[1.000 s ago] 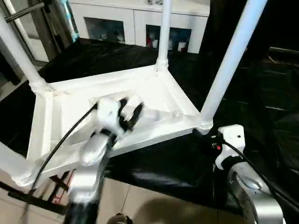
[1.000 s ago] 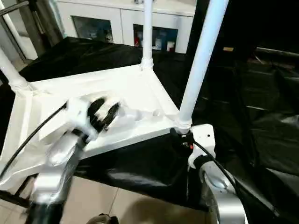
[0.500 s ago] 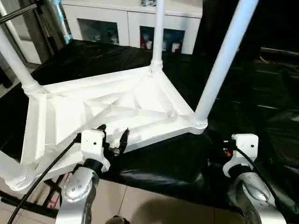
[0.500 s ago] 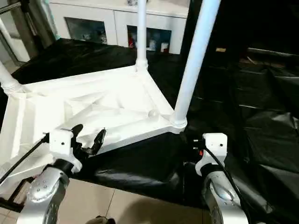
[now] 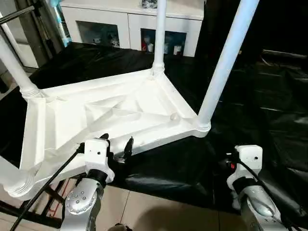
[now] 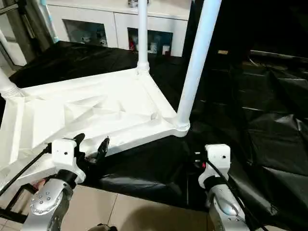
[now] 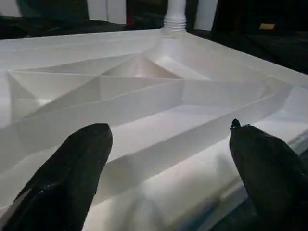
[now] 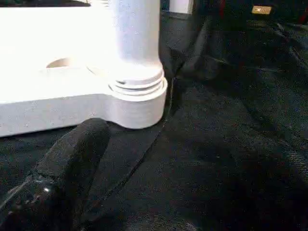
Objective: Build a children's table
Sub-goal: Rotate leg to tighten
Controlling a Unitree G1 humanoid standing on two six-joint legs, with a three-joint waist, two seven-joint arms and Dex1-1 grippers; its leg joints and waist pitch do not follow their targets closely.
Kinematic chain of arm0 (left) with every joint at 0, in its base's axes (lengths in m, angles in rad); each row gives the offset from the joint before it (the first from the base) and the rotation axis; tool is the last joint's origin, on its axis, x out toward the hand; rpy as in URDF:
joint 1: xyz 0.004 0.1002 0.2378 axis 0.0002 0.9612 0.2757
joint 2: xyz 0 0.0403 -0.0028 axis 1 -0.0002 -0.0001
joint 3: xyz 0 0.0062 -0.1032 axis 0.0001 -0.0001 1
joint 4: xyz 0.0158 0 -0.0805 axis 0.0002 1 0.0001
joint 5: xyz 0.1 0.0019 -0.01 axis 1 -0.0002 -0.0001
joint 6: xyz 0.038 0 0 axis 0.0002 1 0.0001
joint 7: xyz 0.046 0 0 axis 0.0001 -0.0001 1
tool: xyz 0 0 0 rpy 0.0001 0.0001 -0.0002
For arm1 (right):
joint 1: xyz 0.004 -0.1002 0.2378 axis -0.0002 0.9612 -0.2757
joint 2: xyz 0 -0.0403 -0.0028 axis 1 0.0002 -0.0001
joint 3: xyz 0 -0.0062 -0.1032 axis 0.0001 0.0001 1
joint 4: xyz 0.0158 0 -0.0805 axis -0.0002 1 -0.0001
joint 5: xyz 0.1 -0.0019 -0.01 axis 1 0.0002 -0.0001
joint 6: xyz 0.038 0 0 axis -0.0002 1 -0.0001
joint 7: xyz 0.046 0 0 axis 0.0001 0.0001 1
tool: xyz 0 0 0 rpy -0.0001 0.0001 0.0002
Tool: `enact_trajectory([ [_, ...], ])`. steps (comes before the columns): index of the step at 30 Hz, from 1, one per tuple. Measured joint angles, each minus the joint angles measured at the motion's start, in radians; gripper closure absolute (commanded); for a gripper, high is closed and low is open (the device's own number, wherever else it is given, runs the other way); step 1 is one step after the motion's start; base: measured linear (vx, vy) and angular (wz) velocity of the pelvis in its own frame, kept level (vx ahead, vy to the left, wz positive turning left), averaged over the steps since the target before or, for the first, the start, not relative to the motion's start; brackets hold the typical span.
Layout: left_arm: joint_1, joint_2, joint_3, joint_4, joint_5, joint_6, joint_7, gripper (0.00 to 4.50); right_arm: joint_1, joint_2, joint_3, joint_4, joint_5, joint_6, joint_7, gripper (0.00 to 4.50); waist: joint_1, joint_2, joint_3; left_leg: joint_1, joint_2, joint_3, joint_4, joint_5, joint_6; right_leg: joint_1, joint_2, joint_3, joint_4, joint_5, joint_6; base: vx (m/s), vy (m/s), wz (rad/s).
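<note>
The children's table lies upside down on a black sheet, its ribbed underside (image 5: 72, 120) facing up. White legs stand in the corner sockets: one far (image 5: 159, 33), one right (image 5: 224, 62), one left (image 5: 14, 62), one at the near left (image 5: 7, 173). My left gripper (image 5: 117, 144) is open at the top's near edge, its fingers (image 7: 77, 163) wide apart with nothing between them. My right gripper (image 6: 199, 162) hangs open, low and a little short of the right leg's socket (image 8: 137, 96), touching nothing. One of its fingers (image 8: 72, 159) shows beside the socket.
A white glass-door cabinet (image 5: 130, 19) stands behind the table. The black sheet (image 5: 269, 106) spreads wide to the right. Tiled floor (image 5: 159, 211) lies beyond the near edge, with a dark frame (image 5: 29, 211) under the near left corner.
My left arm has drawn back from over the ribbed underside to the near edge, and its fingers have spread. The right arm has dropped back a little. The camera has tilted.
</note>
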Motion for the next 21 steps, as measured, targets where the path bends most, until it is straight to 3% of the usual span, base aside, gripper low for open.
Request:
enact_trajectory([
  [21,-0.013,0.001,-0.001,0.013,-0.012,-0.003,0.046,0.09,-0.033,0.018,0.002,0.034,0.004,-0.019,-0.018,0.0,0.001,-0.005,-0.003,0.0,0.0,0.0,0.001,0.0,0.0,0.0,0.0,0.001,0.0,0.005,0.003,0.0,0.0,0.0],
])
